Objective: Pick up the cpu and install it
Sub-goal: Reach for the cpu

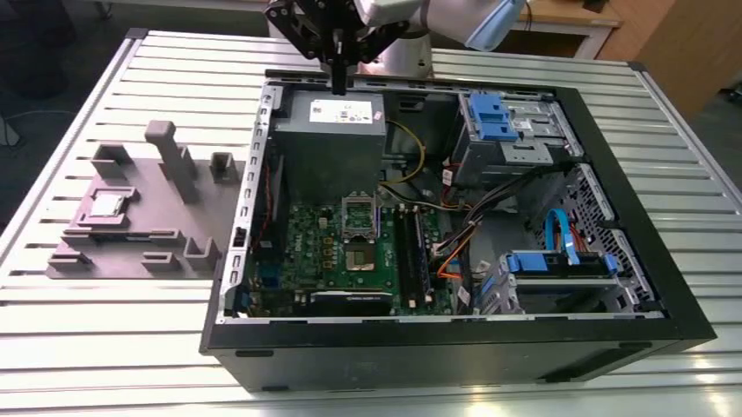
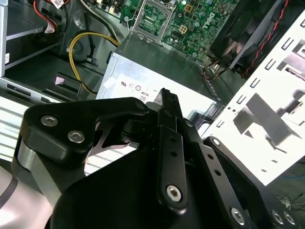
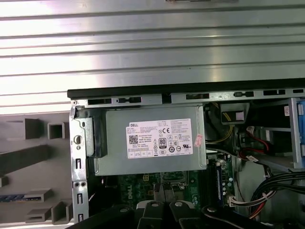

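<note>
The gripper (image 1: 339, 85) is held pressed together and empty above the power supply (image 1: 329, 130) of 1 open computer case (image 1: 464, 347). In the exterior view, 1 cpu (image 1: 108, 204) is seen at its 8 o'clock, well apart, seated on 1 grey fixture (image 1: 174, 221).

the gripper (image 1: 339, 80) is looking all black. right under it the metal box (image 1: 328, 148) is showing plain grey, and its sticker (image 1: 344, 110) is showing white with tiny black marks. further on past the box, the circuit board (image 1: 330, 248) is showing green with little silver dots. near the gripper, plastic clips (image 1: 492, 117) are showing bright blue and a wire (image 2: 72, 49) is showing yellow. well away from the gripper the cpu (image 1: 110, 203) is shining silver-grey on a dull grey block (image 1: 174, 221). the table (image 1: 116, 339) is showing silver stripes.
</note>
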{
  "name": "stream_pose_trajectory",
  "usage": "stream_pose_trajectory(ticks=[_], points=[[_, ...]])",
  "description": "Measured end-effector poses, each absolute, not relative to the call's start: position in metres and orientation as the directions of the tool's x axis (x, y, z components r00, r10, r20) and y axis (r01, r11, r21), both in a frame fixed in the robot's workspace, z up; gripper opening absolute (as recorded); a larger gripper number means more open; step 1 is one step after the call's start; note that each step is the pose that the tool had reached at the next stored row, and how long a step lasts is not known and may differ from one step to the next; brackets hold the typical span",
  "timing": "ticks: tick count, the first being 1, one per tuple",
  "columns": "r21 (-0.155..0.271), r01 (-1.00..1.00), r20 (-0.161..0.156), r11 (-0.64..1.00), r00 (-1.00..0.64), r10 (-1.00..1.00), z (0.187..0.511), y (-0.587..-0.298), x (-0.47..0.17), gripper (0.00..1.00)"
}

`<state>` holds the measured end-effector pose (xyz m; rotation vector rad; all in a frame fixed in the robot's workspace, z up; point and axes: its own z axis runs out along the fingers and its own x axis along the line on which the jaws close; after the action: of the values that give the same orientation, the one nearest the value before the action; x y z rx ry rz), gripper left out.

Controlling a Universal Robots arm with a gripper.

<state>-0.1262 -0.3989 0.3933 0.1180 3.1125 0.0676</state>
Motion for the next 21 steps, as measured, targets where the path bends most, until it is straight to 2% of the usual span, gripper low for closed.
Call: stream_pose_trajectory(ticks=[21], points=[[0.044,0.075,-0.024,0.996,-0.997,0.076,0.3933,-0.3989,-0.1330,0.11]])
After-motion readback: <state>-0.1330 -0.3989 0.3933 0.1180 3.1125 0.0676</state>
